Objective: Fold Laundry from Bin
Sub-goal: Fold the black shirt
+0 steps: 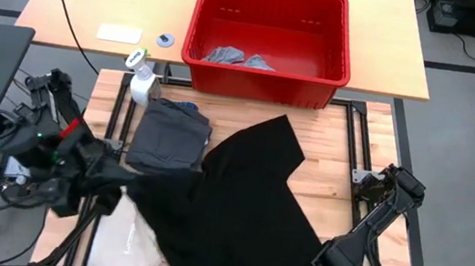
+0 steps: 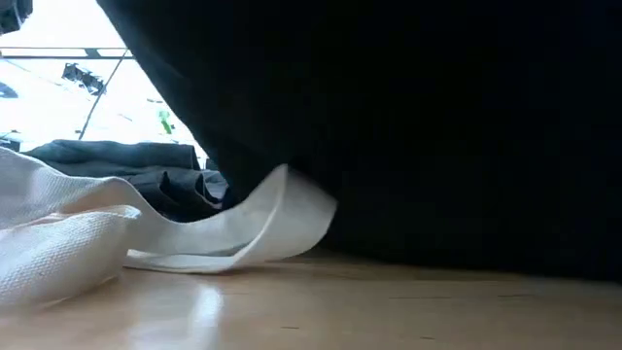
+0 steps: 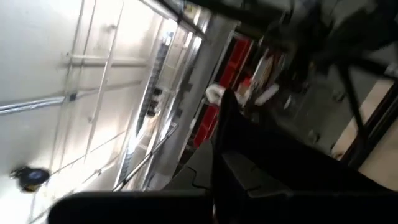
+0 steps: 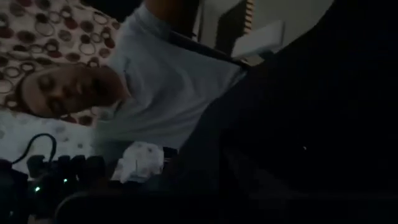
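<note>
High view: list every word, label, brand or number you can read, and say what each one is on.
No text can be read in any view.
spray bottle: a green patch on its head, no letters readable.
white card on the far table: blank as far as it shows.
bin: no marking visible.
black garment: no print or tag visible.

Bin showing solid red, holding light grey pieces. Large garment showing plain black; folded piece showing dark grey. Tote bag showing cream. Spray bottle showing white with green trigger. Table showing pale wood grain.
</note>
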Controlling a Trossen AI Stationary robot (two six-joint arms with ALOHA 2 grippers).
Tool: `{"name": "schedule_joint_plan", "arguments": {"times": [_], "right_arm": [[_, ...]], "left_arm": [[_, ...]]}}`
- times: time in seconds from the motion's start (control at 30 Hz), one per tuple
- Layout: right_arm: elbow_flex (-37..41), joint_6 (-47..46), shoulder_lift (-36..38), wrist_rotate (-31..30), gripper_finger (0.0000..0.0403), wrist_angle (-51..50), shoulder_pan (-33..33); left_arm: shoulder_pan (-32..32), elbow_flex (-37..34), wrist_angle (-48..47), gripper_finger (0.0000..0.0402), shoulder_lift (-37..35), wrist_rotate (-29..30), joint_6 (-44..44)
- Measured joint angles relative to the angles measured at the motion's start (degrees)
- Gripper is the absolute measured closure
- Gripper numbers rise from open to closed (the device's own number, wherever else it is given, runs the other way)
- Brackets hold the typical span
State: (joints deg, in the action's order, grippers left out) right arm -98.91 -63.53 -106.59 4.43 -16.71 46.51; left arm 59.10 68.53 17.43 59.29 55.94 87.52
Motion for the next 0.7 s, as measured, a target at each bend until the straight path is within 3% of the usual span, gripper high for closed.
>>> {"name": "schedule_joint_plan", "arguments": {"times": [0.13,0.3,0.53,0.7], "right_arm": [[-0.04,0.34,0.39,0.84,0.0394,-1.27,-0.17],[-0.02,-5.98,2.58,0.65,0.0394,-7.94,-0.04],[-0.02,-18.76,6.22,0.37,0.0393,-29.24,0.56],[0.00,-27.09,6.38,4.55,0.0390,-44.10,0.71]], "left_arm": [[1.20,1.25,0.99,0.0389,-0.41,4.42,-5.40],[-2.56,7.05,-0.38,0.0389,-1.02,11.33,-16.31],[-12.10,12.45,-7.64,0.0389,0.06,11.33,-24.73],[-22.95,12.52,-16.02,0.0389,2.08,7.83,-30.78]]}}
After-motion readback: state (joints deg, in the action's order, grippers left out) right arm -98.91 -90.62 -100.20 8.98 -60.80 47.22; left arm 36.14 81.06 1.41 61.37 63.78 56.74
